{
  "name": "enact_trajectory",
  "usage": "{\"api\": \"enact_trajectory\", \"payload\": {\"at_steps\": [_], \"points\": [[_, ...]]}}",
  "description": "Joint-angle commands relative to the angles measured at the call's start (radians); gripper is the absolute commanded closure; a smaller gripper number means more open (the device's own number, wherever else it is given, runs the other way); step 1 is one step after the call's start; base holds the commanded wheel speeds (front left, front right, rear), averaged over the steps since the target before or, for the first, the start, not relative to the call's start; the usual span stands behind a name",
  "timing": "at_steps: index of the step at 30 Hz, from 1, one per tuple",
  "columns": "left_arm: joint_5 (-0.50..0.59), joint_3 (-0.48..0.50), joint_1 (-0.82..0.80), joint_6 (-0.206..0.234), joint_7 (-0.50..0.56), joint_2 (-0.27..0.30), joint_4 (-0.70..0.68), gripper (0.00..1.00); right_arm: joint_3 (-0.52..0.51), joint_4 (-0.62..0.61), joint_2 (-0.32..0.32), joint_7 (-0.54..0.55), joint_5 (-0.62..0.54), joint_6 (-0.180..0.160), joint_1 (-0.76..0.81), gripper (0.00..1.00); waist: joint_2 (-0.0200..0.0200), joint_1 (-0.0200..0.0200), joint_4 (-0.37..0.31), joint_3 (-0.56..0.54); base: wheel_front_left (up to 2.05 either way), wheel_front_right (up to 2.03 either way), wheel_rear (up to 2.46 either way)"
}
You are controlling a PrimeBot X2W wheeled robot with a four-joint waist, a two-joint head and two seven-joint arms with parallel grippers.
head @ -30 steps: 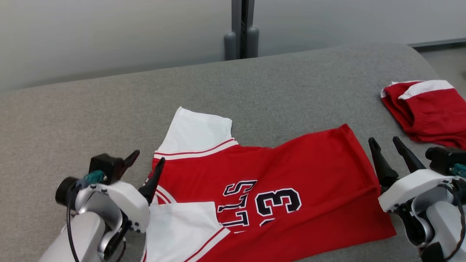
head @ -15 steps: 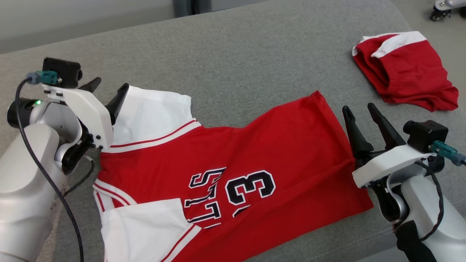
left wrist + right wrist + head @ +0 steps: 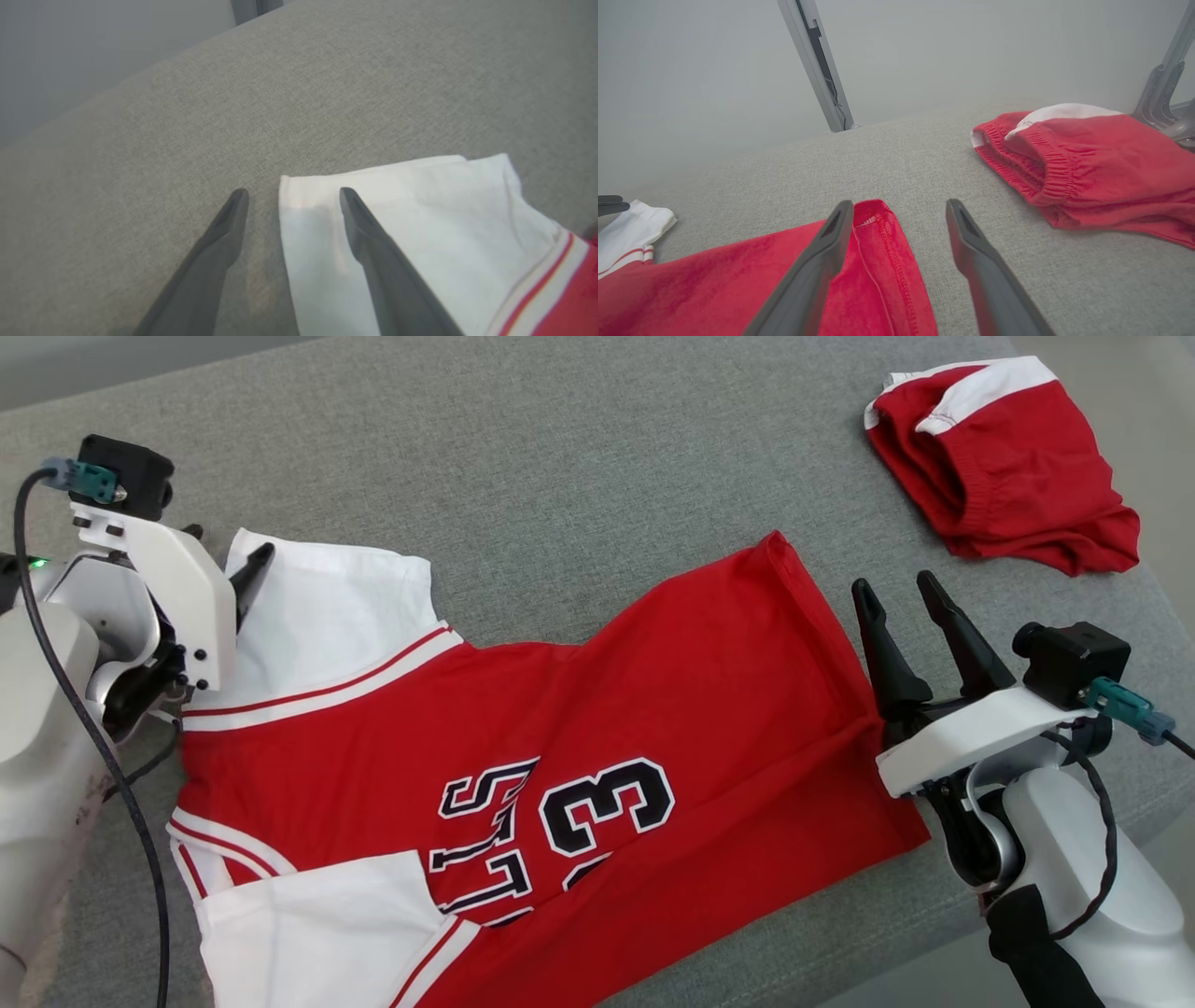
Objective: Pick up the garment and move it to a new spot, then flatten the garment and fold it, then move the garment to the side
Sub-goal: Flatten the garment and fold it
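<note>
Left end effector (image 3: 293,193): fingers spread wide, holding nothing. It straddles the outer corner of the far white sleeve (image 3: 327,607), with one finger over the cloth and the other over bare grey worktop (image 3: 560,457). Whether the tips touch the fabric, cannot tell.

Right end effector (image 3: 900,205): also spread wide and empty. It sits at the jersey's bottom hem (image 3: 882,252), near the far corner. The inner finger is over the stitched red edge, the outer finger over bare worktop.

Red jersey (image 3: 560,709): lies lengthwise between the two arms, printed side up, mostly spread out. A shallow crease runs toward the hem. The near sleeve (image 3: 317,933) looks turned in over the body.

Red shorts (image 3: 999,457): bunched at the far right of the worktop, well apart from the jersey. Not part of this step, as I read it.

Step in hand, as I judge it: flattening, or lining up for the first fold. Both arms are posted at far-edge corners and nothing is gripped yet.

The next move calls for lowering both sets of fingers until one goes under the cloth edge, then pinching sleeve corner and hem corner together. The thin fabric may bunch or slip, so a low, shallow approach seems best.
</note>
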Motion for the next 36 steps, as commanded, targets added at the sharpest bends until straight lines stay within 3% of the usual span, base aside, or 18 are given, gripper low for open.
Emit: {"api": "enact_trajectory", "payload": {"at_steps": [1, 13, 15, 16, 25, 36], "points": [[-0.006, -0.010, -0.034, -0.001, -0.015, 0.006, 0.034, 0.00, -0.005, -0.005, 0.001, -0.006, -0.005, 0.000, -0.007, 0.00, 0.0000, 0.0000, -0.005, 0.008, 0.00, 0.00, 0.00], [-0.081, -0.106, -0.077, -0.001, -0.023, 0.004, 0.109, 0.00, 0.003, 0.018, 0.008, -0.006, -0.001, 0.000, -0.012, 0.00, 0.0000, 0.0000, -0.021, 0.023, 0.00, 0.00, 0.00], [-0.094, -0.134, -0.080, -0.001, -0.018, 0.005, 0.099, 0.78, 0.003, 0.021, 0.007, -0.006, -0.001, 0.000, -0.013, 0.00, 0.0000, 0.0000, -0.020, 0.025, 0.00, 0.00, 0.00], [-0.101, -0.145, -0.081, -0.001, -0.019, 0.006, 0.094, 1.00, 0.002, 0.022, 0.006, -0.006, 0.000, 0.000, -0.013, 0.00, 0.0000, 0.0000, -0.019, 0.025, 0.00, 0.00, 0.00], [-0.159, -0.226, -0.115, -0.001, -0.094, 0.009, 0.049, 1.00, 0.026, 0.062, -0.022, -0.006, 0.004, 0.000, -0.066, 0.00, 0.0000, 0.0000, 0.042, 0.041, 0.00, 0.00, 0.00], [-0.211, -0.324, -0.135, -0.001, -0.182, -0.026, -0.001, 1.00, 0.136, 0.290, -0.038, 0.035, 0.045, 0.000, -0.222, 0.00, 0.0000, 0.0000, 0.134, 0.037, 0.00, 0.00, 0.00]]}}
